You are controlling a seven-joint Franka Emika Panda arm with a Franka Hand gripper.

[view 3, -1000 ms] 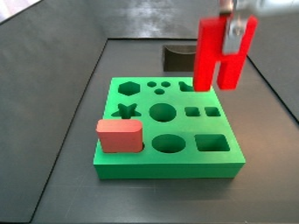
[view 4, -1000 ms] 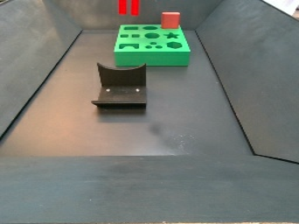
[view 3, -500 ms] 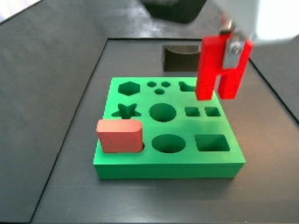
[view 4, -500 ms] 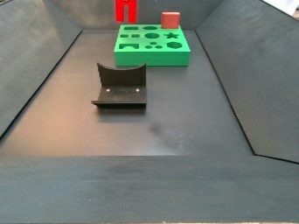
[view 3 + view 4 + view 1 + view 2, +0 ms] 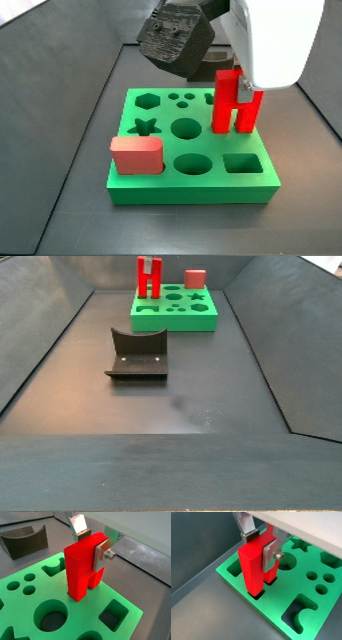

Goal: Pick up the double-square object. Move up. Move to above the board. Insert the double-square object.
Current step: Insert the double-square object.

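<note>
Above the board, fingers clamping the double-square object have lowered it to just above its holes.

Floor: dark grey and matte, flat, filling the middle of the frame in both side views; a few pale scuff marks lie right of centre.
Left wall: dark grey panel sloping outward, along the left edge.
Right wall: matching sloped panel at the right edge, with a sharp seam where it meets the floor.
Back wall: a paler grey panel across the top.
Front ledge: a grained dark band along the bottom.
Fixture: stands on the floor, left of centre.
Light: soft and even, with a faint sheen on the floor.
</note>
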